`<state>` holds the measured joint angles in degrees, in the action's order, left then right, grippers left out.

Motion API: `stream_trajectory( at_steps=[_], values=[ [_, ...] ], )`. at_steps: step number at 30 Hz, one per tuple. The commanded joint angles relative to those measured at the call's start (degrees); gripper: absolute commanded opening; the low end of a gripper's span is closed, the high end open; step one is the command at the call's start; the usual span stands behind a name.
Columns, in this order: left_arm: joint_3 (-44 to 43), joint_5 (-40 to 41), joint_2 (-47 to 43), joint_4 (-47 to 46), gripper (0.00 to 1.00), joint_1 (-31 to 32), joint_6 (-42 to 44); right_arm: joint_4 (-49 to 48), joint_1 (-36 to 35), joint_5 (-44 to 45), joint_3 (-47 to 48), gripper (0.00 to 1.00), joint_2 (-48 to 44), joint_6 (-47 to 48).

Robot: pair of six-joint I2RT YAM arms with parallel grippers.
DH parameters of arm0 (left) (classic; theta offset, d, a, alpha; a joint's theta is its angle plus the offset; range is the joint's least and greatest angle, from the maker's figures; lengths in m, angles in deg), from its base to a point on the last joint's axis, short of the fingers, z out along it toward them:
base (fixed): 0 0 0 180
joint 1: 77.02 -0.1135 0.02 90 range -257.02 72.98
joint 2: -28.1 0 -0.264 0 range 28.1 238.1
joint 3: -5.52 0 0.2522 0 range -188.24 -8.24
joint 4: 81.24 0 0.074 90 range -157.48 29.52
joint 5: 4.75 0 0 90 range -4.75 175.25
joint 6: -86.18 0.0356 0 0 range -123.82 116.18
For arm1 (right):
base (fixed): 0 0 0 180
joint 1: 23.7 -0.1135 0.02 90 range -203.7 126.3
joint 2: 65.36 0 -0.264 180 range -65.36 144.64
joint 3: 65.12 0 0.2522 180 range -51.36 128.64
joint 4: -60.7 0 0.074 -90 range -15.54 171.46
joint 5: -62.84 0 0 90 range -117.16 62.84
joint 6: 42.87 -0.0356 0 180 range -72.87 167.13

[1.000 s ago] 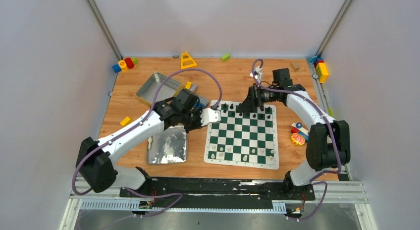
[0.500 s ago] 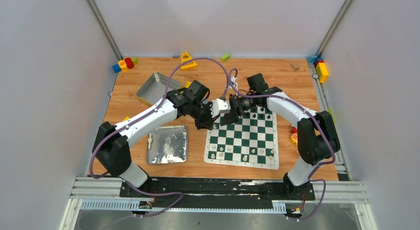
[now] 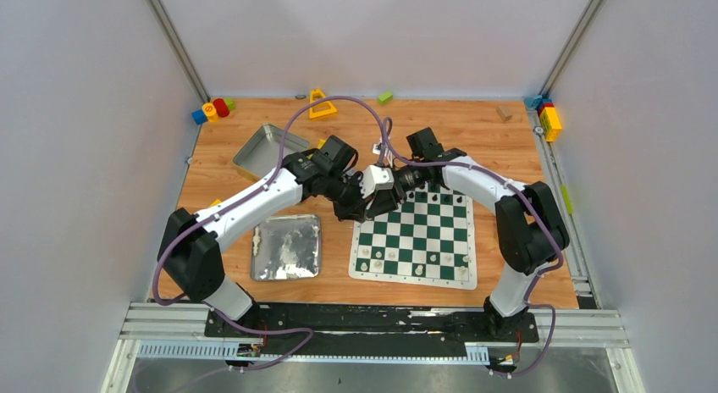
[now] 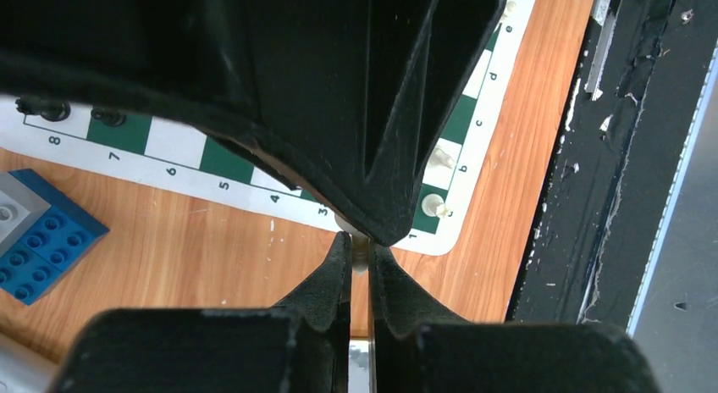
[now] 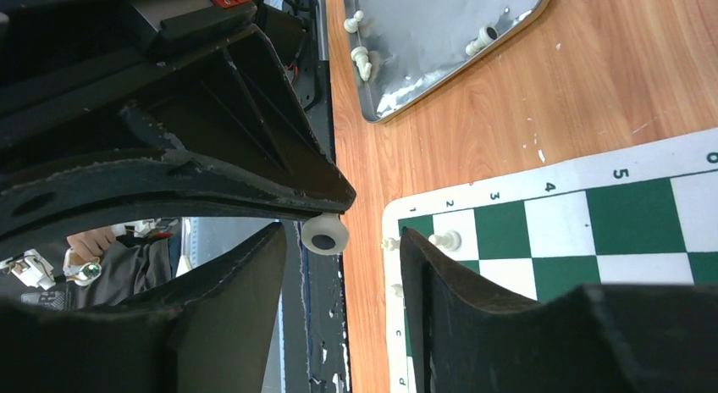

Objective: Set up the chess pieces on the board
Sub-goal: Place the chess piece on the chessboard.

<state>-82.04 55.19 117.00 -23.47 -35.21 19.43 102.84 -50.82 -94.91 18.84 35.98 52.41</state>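
My left gripper (image 4: 360,256) is shut on a small cream-white chess piece (image 4: 361,257) and holds it in the air over the board's left border. In the right wrist view the piece's round base (image 5: 325,234) sticks out past the left fingertips (image 5: 254,185). My right gripper (image 5: 339,270) is open, one finger on each side of the piece, not touching it. Both grippers meet in the top view, left (image 3: 372,205) and right (image 3: 386,197). The green and white board (image 3: 415,236) carries black pieces on its far rows (image 4: 42,111) and white pieces near its front edge (image 4: 436,205).
A flat silver tray (image 3: 286,247) lies left of the board, with loose white pieces (image 5: 362,61) on it. A deeper metal tin (image 3: 267,150) stands behind it. A blue block (image 4: 42,232) lies beside the board. Coloured blocks sit along the far edge (image 3: 212,111) and at the right (image 3: 549,118).
My right gripper has swung left from the board's far row to the left gripper and now straddles the held piece. The left arm has stretched right and risen slightly.
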Motion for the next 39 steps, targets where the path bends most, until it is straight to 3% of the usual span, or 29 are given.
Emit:
stream_trajectory(
  at_steps=[1, 19, 27, 39],
  values=[
    [-2.6, -1.2, -0.4, -0.7, 0.05, 0.0, -1.0, -1.8, -1.6, -0.6, 2.6, 0.51, 1.0, 0.1],
    [-3.5, -0.8, 1.1, -0.4, 0.09, 0.0, -1.1, -0.6, -3.0, -1.4, 3.7, 0.24, 2.3, 1.0],
    [-3.1, 0.6, 0.9, -1.1, 0.32, 0.0, -0.9, 0.2, -2.6, 0.2, 3.3, 0.09, 1.2, 1.7],
    [1.6, 2.6, -6.8, -5.7, 0.62, -3.4, 2.0, 1.3, 3.3, 0.5, 0.7, 0.06, -1.5, 2.3]
  ],
)
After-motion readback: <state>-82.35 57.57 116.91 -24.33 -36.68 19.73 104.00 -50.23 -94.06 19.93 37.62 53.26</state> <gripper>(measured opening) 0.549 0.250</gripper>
